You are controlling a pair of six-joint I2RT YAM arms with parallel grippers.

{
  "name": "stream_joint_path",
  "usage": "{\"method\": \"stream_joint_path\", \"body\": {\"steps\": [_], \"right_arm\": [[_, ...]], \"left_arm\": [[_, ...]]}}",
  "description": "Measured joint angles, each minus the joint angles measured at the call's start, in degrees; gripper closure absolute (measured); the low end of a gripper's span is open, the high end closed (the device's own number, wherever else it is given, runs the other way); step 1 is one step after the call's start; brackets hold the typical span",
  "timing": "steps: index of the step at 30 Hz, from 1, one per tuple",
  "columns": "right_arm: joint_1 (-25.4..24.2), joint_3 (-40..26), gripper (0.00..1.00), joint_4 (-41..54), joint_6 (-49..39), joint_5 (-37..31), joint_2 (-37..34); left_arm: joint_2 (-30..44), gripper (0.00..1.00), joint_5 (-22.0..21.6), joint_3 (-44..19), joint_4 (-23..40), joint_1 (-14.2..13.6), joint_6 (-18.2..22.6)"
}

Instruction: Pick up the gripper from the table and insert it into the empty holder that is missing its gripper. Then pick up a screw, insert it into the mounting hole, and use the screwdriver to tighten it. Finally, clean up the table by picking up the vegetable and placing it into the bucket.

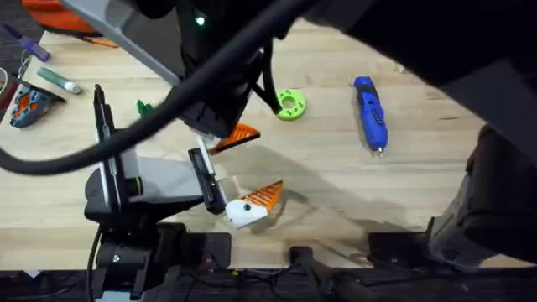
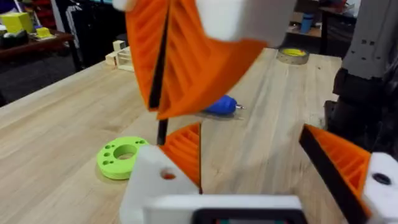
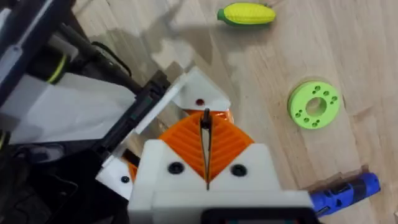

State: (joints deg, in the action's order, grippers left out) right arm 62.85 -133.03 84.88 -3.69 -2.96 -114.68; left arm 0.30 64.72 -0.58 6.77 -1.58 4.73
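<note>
Orange ribbed pads of the right gripper (image 3: 206, 146) press together above the white angular plastic holder (image 3: 200, 96); the left gripper (image 2: 267, 180) is spread.

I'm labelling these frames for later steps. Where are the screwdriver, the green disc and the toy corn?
screwdriver (image 1: 370, 114): overhead view, middle of its blue body.
green disc (image 1: 291, 104): overhead view, on its flat ring face.
toy corn (image 3: 247, 14): right wrist view, middle of the yellow cob.

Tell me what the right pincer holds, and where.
Cannot be told: the right pincer is shut, and a thin dark line shows between its pads.
</note>
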Motion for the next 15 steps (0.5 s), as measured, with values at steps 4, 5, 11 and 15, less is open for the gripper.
{"method": "stream_joint_path", "body": {"steps": [4,5,11,15], "right_arm": [[0.0,0.0,0.995,0.0,-0.2,0.0,-0.3],[0.0,0.0,0.995,0.0,-0.2,0.0,-0.3],[0.0,0.0,0.995,0.5,-0.3,0.0,-0.9],[0.0,0.0,0.995,0.5,-0.3,0.0,-1.2]], "left_arm": [[0.0,0.013,0.0,0.0,0.0,0.0,0.0],[0.0,0.013,0.0,0.0,0.0,0.0,0.0],[0.0,0.014,0.0,0.0,0.0,0.0,0.0],[0.0,0.014,0.0,0.0,0.0,0.0,0.0]]}}
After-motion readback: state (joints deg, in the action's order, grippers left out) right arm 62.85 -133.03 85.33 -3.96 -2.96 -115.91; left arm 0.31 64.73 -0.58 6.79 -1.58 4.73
